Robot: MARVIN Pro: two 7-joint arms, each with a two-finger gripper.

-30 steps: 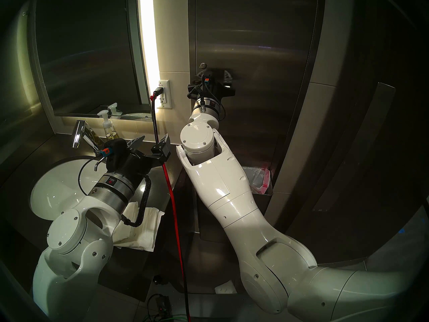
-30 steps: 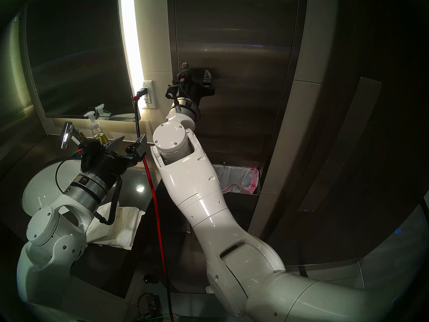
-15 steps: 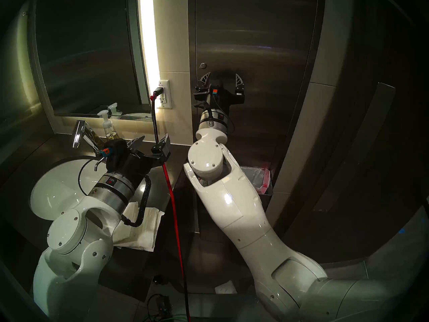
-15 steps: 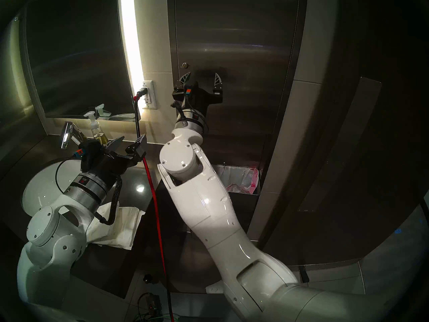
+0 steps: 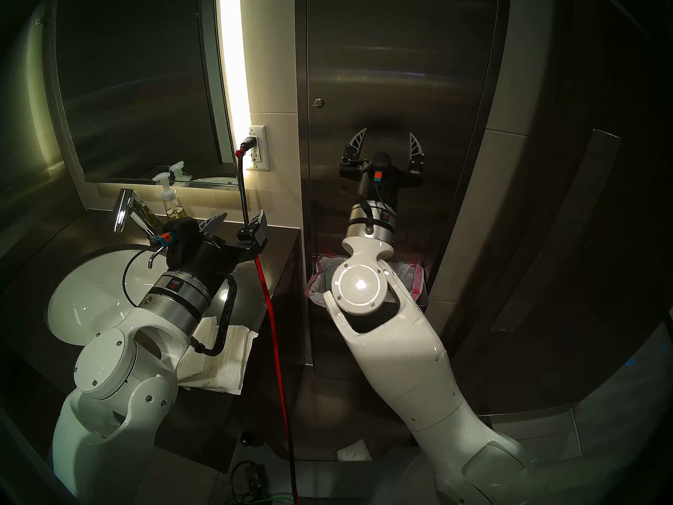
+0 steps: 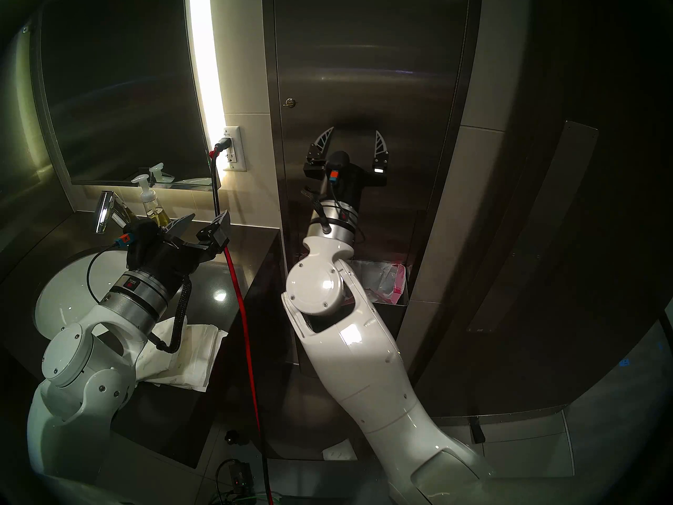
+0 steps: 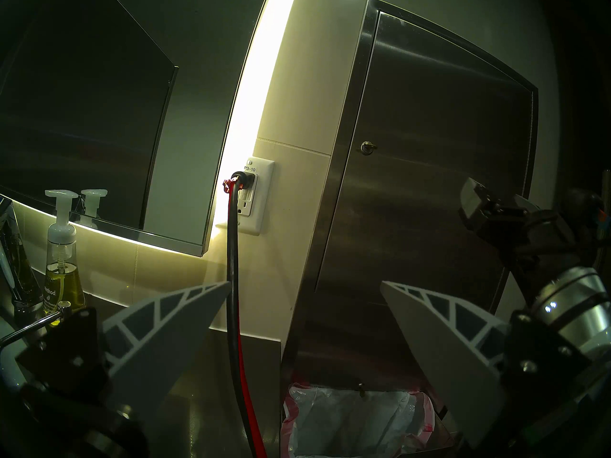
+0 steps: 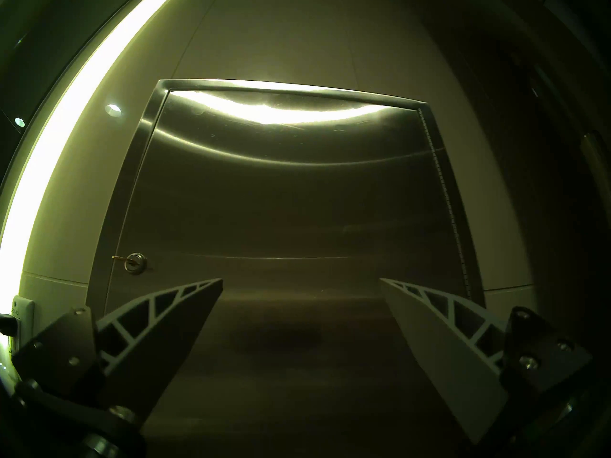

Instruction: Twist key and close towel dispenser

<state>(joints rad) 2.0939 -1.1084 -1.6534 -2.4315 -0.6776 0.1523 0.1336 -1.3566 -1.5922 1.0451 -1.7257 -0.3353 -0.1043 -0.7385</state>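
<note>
The towel dispenser (image 5: pixel 397 74) is a tall brushed steel wall cabinet; its long door (image 8: pixel 291 199) lies flush in the frame. The small brass key (image 8: pixel 118 257) sits in the round silver lock (image 8: pixel 135 263) at the door's left edge, its head pointing left. The key also shows in the head view (image 5: pixel 319 102) and the left wrist view (image 7: pixel 367 147). My right gripper (image 5: pixel 388 136) is open and empty, facing the door below and to the right of the lock, apart from the key. My left gripper (image 5: pixel 240 216) is open and empty over the counter.
A waste bin with a plastic bag (image 5: pixel 411 278) sits below the door, under my right wrist. A red cable (image 5: pixel 271 311) hangs from the wall outlet (image 5: pixel 256 149) beside my left gripper. Soap bottle (image 5: pixel 171 201), faucet (image 5: pixel 124 209), sink (image 5: pixel 91 300), folded paper towels (image 5: pixel 225 362) and mirror (image 5: pixel 138 85) are at left.
My right gripper has moved down and to the right, away from the lock, and turned so its fingers point up. It stays open. The left arm has not moved.
</note>
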